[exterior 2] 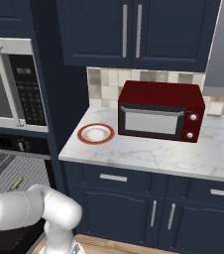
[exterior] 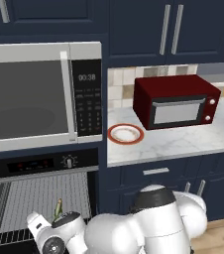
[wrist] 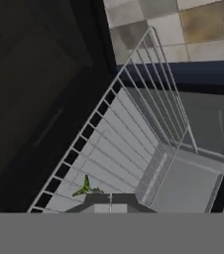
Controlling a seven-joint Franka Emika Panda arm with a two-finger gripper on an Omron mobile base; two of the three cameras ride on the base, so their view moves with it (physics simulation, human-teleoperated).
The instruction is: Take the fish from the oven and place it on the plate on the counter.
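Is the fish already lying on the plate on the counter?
No: the orange-rimmed plate holds nothing, while the fish is down at the oven's wire rack.

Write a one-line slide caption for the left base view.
Robot arm reaches into the open oven toward the small fish on its rack, plate waiting on the counter.

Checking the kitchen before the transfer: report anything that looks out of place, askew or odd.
Nothing looks odd: the fish lies on the wire rack of the open oven. The plate sits level on the counter beside the red toaster oven. No spills or damage.
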